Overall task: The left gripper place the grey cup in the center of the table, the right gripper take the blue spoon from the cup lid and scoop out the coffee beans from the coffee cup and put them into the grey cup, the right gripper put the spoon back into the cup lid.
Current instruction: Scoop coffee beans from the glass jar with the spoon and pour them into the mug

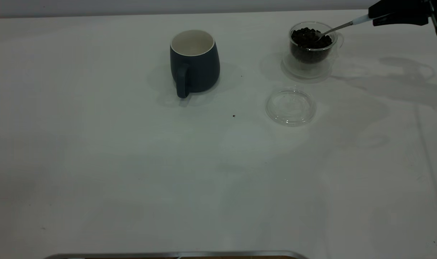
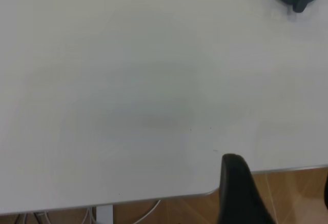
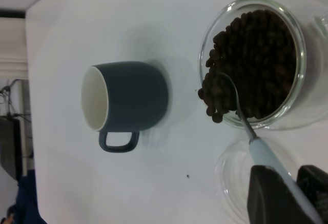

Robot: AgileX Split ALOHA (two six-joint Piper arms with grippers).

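Scooping step under way. Right pincer (image 1: 378,18) clamped on blue spoon (image 1: 342,26), bowl dug into coffee beans (image 1: 309,39) in coffee cup (image 1: 313,45), far right. Grey cup (image 1: 194,63) mid-desk (image 1: 132,162), empty. Cup lid (image 1: 290,107) bare. Next, likely: lift level, carry left over cup. Left pincer (image 2: 277,203) parked off desk edge; opening unclear.

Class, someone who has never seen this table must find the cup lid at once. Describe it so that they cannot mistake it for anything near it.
Start from the white table and find the coffee cup, full of dark coffee beans, toward the far right. The cup lid lies just in front of it, nearer the camera. It is a flat, clear, empty disc, while the cup is tall and the grey cup is opaque.
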